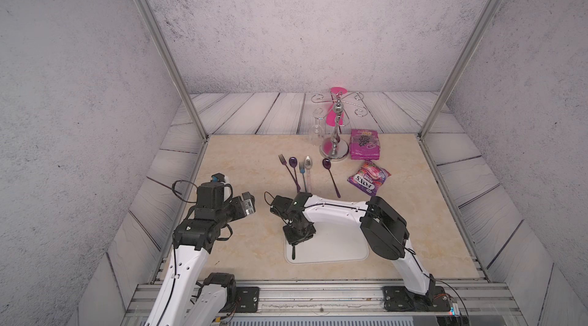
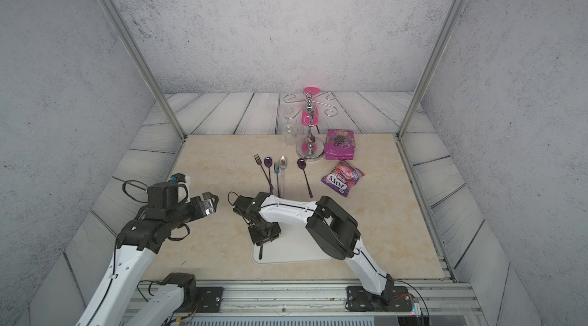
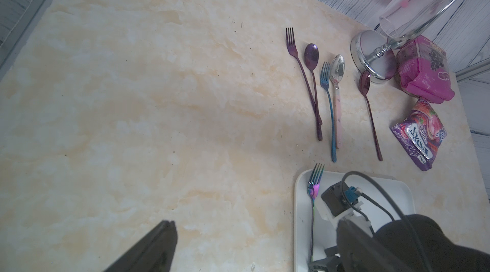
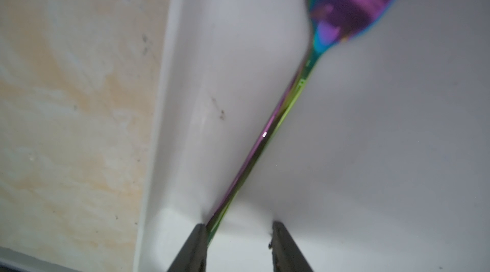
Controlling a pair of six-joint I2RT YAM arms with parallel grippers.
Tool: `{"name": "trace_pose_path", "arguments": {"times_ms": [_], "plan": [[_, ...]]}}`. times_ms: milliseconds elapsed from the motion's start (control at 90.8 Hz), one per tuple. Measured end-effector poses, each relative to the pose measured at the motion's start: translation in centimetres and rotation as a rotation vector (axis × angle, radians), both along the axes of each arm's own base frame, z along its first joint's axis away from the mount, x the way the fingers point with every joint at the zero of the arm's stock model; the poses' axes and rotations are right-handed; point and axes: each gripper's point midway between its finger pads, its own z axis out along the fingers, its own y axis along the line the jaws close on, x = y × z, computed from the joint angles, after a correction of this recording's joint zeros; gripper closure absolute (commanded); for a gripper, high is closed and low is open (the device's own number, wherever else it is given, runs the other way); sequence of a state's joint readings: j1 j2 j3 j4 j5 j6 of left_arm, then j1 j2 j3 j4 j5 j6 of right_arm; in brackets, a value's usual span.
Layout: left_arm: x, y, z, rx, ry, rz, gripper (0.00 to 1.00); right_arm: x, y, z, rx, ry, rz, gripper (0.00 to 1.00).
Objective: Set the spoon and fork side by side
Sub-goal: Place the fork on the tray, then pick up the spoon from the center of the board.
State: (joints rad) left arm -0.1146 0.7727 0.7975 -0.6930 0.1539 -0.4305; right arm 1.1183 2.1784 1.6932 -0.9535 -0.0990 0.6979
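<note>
**Top views.** The right claw points down over the near-left corner of the shallow white plastic tray. Beneath it only the handle end of the thin iridescent rainbow metal fork shows, lying in the tray close to its left wall. Its likely partner, the lone dark purple metal spoon, lies on the beige marble tabletop beyond the tray, right of two fork-and-spoon pairs. The left claw hovers left of the tray.

**Left wrist view.** The left claw is spread wide, with nothing between its fingers. The fork's tines point toward the far side.

**Right wrist view.** The right claw is partly open and low over the tray floor. The fork handle touches one finger and the other stands apart, so there is no grip yet.

**Risks.**
- The handle sits off-centre, so closing may push it sideways or slip off it.
- A hold toward the handle end could let the head droop or swing.
- At set-down, the purple candy bag and the pairs near the spoon could get nudged.
</note>
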Motion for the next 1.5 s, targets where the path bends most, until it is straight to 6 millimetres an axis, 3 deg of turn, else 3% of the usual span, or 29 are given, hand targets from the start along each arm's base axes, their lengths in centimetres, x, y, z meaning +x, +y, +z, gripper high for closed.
{"name": "trace_pose_path", "arguments": {"times_ms": [693, 826, 958, 1090, 1189, 1409, 1497], "plan": [[0.0, 0.0, 0.0, 0.000, 0.000, 0.000, 0.01, 0.3, -0.8, 0.4, -0.059, -0.055, 0.055, 0.61], [0.0, 0.0, 0.0, 0.000, 0.000, 0.000, 0.01, 1.1, -1.3, 2.3, -0.057, -0.112, 0.064, 0.60], [0.0, 0.0, -0.1, 0.000, 0.004, 0.000, 0.01, 2.7, -1.9, 5.8, -0.018, -0.198, 0.083, 0.58], [0.2, 0.0, -0.5, 0.002, 0.021, -0.001, 0.01, 5.5, -3.5, 9.4, 0.020, -0.291, 0.090, 0.58], [0.3, -0.2, -1.0, -0.002, 0.042, -0.007, 0.01, 9.2, -6.3, 11.0, 0.032, -0.329, 0.060, 0.57], [0.6, -0.7, -2.1, -0.014, 0.094, -0.025, 0.01, 18.8, -13.3, 10.7, 0.003, -0.378, -0.036, 0.55], [0.6, -0.7, -2.4, -0.014, 0.107, -0.027, 0.01, 22.2, -14.4, 9.9, 0.012, -0.383, -0.059, 0.55]]}}
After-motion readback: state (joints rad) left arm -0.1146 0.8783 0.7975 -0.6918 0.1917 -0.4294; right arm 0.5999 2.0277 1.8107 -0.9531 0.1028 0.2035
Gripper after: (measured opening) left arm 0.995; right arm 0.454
